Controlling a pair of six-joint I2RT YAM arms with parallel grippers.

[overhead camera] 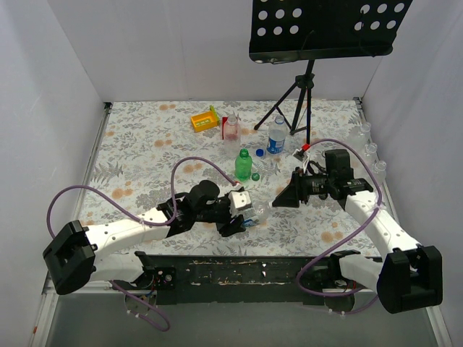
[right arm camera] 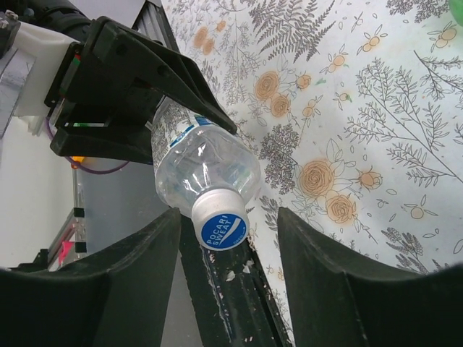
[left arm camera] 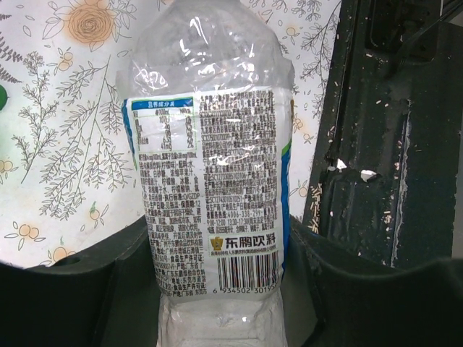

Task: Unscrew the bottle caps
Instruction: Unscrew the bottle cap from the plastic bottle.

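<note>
My left gripper (overhead camera: 242, 211) (left arm camera: 217, 242) is shut on a clear bottle (left arm camera: 210, 166) (overhead camera: 257, 212) with a blue and white label, held low over the table's near edge, its neck pointing right. The bottle's cap (right arm camera: 223, 225), white with a blue top, faces my right wrist camera. It sits between the fingers of my right gripper (right arm camera: 228, 249) (overhead camera: 278, 199), which is open, with a gap on each side and the cap closer to the left finger (right arm camera: 123, 282). Farther back stand a green bottle (overhead camera: 243, 165), a pinkish bottle (overhead camera: 231, 129) and a blue-labelled bottle (overhead camera: 275, 135).
A loose green cap (overhead camera: 255, 176) and a blue cap (overhead camera: 260, 152) lie near the green bottle. A yellow box (overhead camera: 205, 119) sits at the back. A black tripod stand (overhead camera: 298, 101) rises at the back right. More clear bottles (overhead camera: 367, 148) line the right wall.
</note>
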